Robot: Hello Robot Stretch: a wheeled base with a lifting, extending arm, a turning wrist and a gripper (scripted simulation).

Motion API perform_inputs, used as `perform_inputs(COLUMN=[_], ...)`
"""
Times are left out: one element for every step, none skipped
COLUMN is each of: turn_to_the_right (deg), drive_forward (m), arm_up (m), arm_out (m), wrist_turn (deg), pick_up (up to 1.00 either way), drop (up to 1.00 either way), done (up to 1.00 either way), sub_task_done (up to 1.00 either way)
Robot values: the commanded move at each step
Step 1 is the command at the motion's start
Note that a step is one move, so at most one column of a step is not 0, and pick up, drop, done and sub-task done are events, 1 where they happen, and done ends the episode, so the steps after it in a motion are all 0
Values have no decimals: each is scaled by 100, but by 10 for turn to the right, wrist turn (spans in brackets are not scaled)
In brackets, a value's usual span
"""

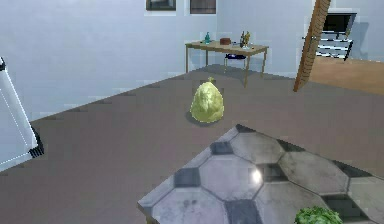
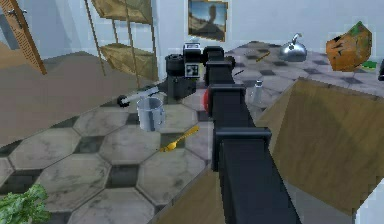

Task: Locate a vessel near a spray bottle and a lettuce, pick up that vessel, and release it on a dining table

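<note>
Though the upright grey cup [image 2: 152,114] sits close on the left side of the gripper [image 2: 132,98], whether that gripper holds anything cannot be told.

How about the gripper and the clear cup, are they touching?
Cannot tell. In the arm side view the gripper overlaps the clear cup, with no plain gap or contact.

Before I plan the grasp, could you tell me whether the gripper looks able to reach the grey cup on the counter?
Probably yes: the gripper shows right by the grey cup, with nothing standing between them; the yellow utensil lies off to one side.
</note>
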Motion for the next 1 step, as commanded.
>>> perform_inputs(turn_to_the_right=[0], drive_forward=[0], arm_up=[0], arm_out=[0], wrist_turn=[210], pick_up=[0], drop=[0], done=[0], sub_task_done=[0])
